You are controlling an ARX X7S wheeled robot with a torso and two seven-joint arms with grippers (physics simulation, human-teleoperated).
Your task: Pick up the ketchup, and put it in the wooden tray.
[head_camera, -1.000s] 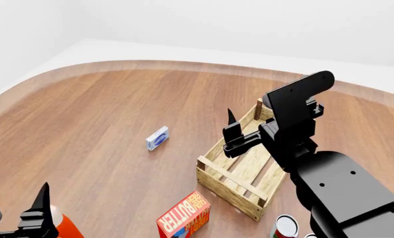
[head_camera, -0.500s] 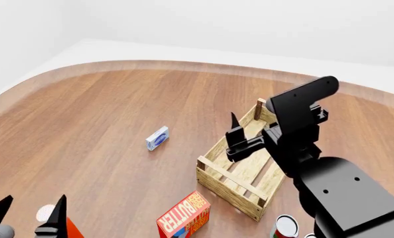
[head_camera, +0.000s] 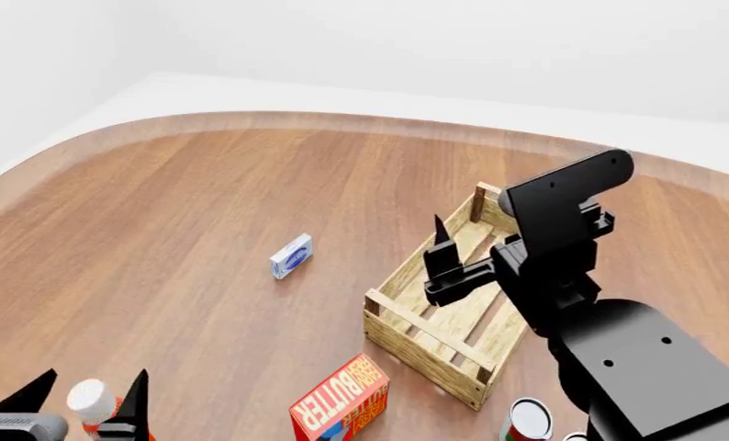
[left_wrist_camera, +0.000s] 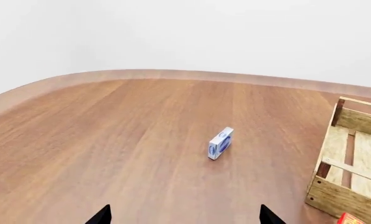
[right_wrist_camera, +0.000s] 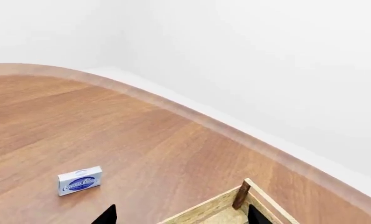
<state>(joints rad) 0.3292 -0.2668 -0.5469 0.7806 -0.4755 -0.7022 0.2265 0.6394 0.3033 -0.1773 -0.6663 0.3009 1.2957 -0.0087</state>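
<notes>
Nearest, at the head view's bottom left corner: left gripper [head_camera: 85, 404] spread wide with the ketchup [head_camera: 95, 404] poking its white cap up between the fingertips, not clamped, standing on the table [head_camera: 193, 220] well apart from the tray [head_camera: 444, 317]. Bit further in, butter box [head_camera: 340, 400] and can [head_camera: 530, 419] just beside the tray's near end. Further still, right gripper [head_camera: 444, 262] hovering over the tray, spread open; small blue box [head_camera: 291, 255] alone mid-table.
</notes>
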